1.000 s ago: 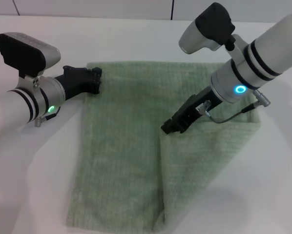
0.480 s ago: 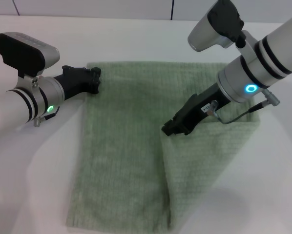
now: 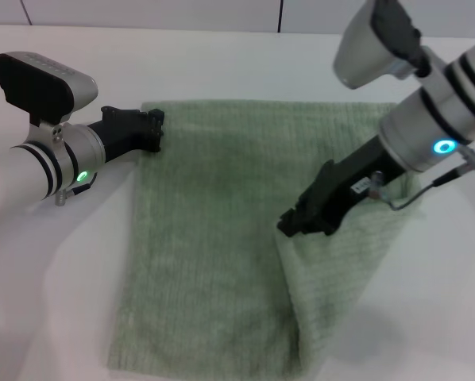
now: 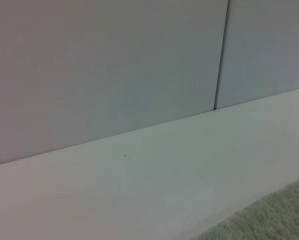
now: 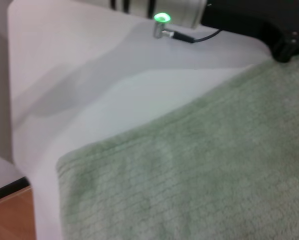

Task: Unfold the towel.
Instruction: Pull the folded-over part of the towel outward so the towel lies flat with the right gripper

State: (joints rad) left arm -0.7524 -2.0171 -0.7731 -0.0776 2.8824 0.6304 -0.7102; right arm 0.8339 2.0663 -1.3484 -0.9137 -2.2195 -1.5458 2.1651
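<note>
Gripping the folded flap's edge, the right pincer (image 3: 303, 223) is peeling the towel (image 3: 206, 254) toward four o'clock to open it. Left pincer (image 3: 154, 131) is clenching the ten o'clock corner, anchoring it on the worktop (image 3: 222, 63).

The counter (image 3: 222, 55) is bare white surface on all sides of the towel (image 3: 206, 254), with open room along the far edge before the wall panels (image 4: 114, 65) close it off. Two things block passage over the cloth: the left end effector (image 3: 138, 131), sitting at the towel's far-left corner, and the right end effector (image 3: 305, 222), angled down across the folded flap on the right. Between them the middle of the towel lies flat and unobstructed, as the near-left part probably does too.
</note>
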